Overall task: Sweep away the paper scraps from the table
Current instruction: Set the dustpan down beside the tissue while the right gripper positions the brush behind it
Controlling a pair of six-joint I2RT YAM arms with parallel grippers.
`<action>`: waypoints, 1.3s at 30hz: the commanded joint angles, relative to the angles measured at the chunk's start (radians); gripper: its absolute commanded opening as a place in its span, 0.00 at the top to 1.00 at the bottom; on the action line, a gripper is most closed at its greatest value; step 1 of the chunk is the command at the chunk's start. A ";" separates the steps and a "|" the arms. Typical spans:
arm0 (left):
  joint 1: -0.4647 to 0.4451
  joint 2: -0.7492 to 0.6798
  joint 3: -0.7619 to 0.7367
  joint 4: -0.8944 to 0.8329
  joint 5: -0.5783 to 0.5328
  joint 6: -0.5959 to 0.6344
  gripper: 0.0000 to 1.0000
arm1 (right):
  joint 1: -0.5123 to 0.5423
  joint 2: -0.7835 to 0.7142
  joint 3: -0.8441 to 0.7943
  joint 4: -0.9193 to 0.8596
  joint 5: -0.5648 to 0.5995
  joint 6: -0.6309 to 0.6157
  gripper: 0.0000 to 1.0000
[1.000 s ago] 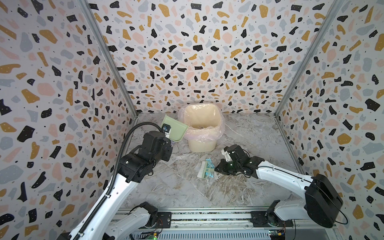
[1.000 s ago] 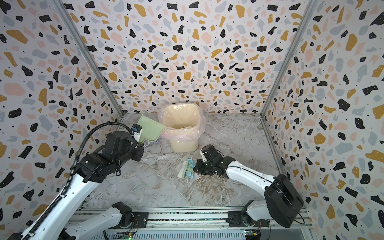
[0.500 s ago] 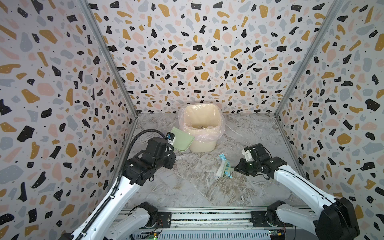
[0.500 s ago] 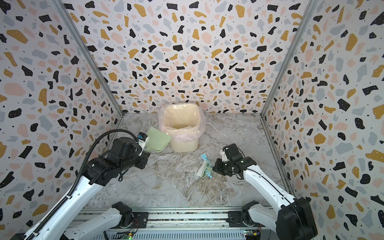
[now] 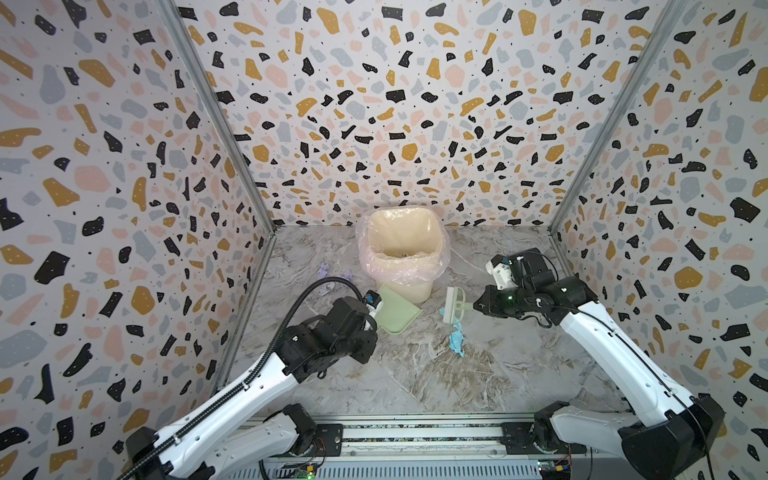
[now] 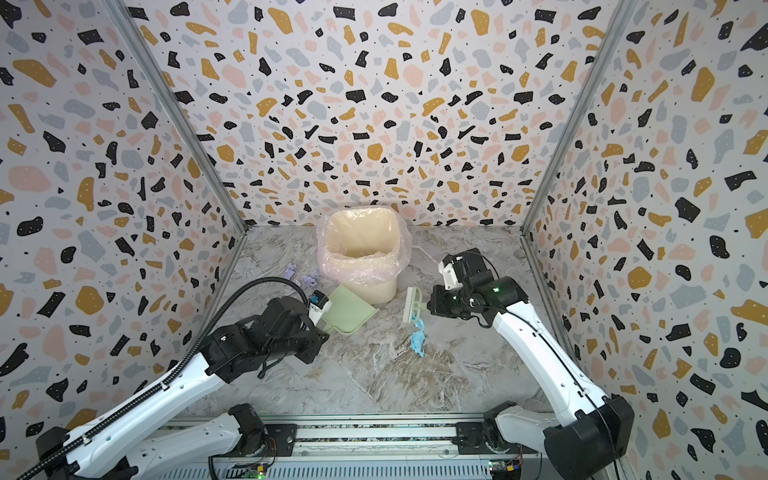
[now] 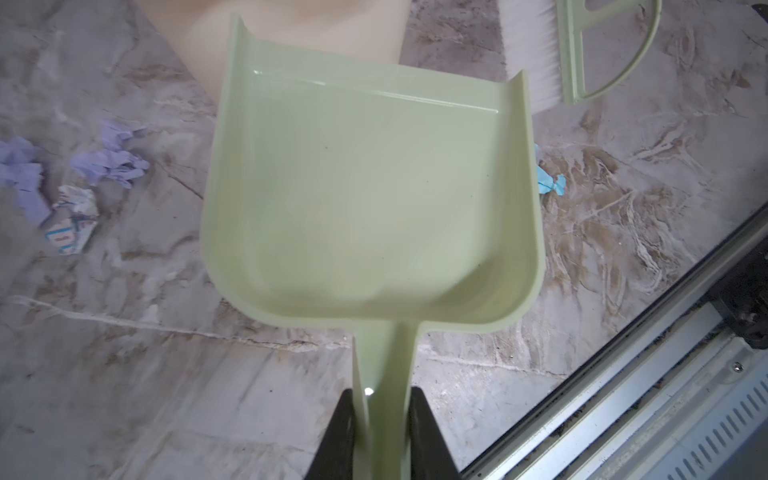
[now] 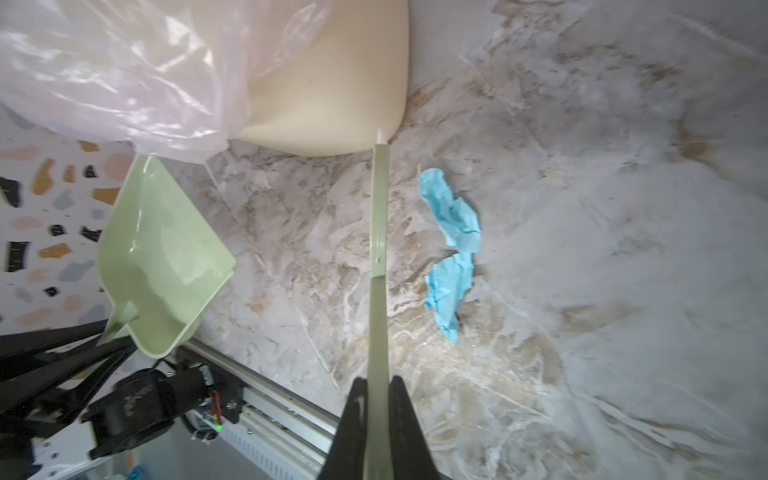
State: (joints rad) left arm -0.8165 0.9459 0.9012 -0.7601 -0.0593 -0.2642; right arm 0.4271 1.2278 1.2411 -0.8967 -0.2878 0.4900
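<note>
Between the left arm's fingers (image 7: 338, 432) sits the flat handle of a pale green plastic dustpan (image 7: 365, 199), pinched at a narrow gap with both black tips against its sides. Beyond those tips the pan fans out with its side walls raised. Its open front edge is aimed at the foot of a cream plastic bin (image 5: 405, 286) lined with a pink translucent bag (image 5: 440, 266). Whether that edge touches the bin or the bench (image 5: 415, 374) cannot be told. Ahead of these fingers, out past the pan's wall toward the left side wall (image 5: 232, 291), lie lavender paper scraps (image 7: 112, 162) and one white printed scrap (image 7: 70, 220). They are near the bin's foot and all apart from the pan.

The right arm's fingers (image 8: 353, 424) are pressed tight on the thin handle of a pale green hand brush (image 5: 453, 305) with white bristles. Its head stands out ahead of the tips, bristles turned toward the dustpan, near the bin's corner. Two light blue crumpled scraps (image 8: 451, 249) lie just beside the brush, on the side away from the pan and toward the front rail (image 5: 415, 432). Contact with the bristles cannot be told.

From one pair of fingers to the other the marbled bench is bare, a clear lane from brush to pan lip. Nearer the rail a broad stretch is open too.
</note>
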 commanded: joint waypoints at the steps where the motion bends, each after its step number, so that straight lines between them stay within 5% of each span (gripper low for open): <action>1: -0.080 0.019 -0.030 0.080 -0.014 -0.096 1.00 | -0.003 0.028 0.048 -0.147 0.127 -0.107 1.00; 9: -0.252 0.086 -0.128 0.170 -0.056 -0.194 1.00 | 0.001 0.054 0.034 -0.196 0.275 -0.178 1.00; 21: -0.301 0.265 -0.182 0.254 -0.040 -0.170 1.00 | 0.111 0.134 -0.013 -0.193 0.310 -0.205 1.00; 39: -0.305 0.337 -0.216 0.317 -0.056 -0.168 1.00 | 0.184 0.180 -0.041 -0.153 0.257 -0.212 1.00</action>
State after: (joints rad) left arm -1.1160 1.2804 0.6945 -0.4686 -0.0948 -0.4332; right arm 0.5987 1.4055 1.2106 -1.0428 -0.0158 0.2855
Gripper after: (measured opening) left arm 0.197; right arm 0.101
